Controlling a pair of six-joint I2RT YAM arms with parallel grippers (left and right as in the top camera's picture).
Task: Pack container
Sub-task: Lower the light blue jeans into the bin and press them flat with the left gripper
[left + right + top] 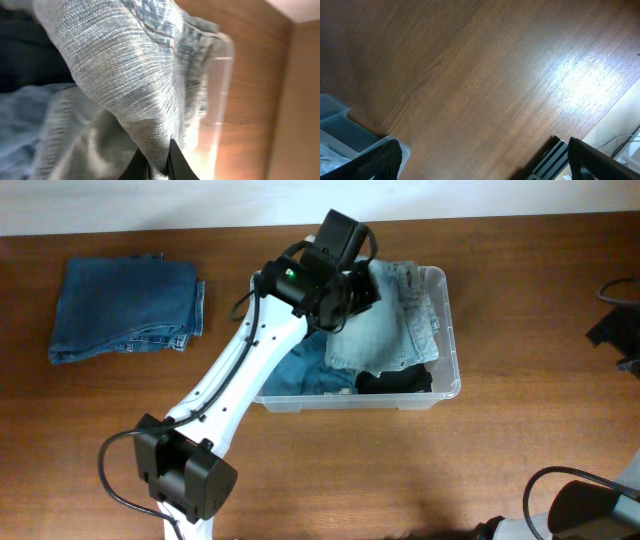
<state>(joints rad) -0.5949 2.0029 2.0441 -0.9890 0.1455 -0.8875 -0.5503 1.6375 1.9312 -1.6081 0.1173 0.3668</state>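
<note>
Folded blue jeans (125,308) on wooden table (520,450); dark gear (612,330), perhaps cables, far right

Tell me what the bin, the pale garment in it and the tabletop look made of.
Container: clear, glossy hard plastic, apparently; contents show through its wall.
Pale garment: faded light-blue denim, likely cotton; the left wrist view shows a ribbed weave.
Table: brown wood grain with a satin sheen; solid or veneer, cannot tell.

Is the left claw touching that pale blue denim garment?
Touching: the left wrist view shows the left gripper pinching a fold of the pale blue denim garment.
</note>
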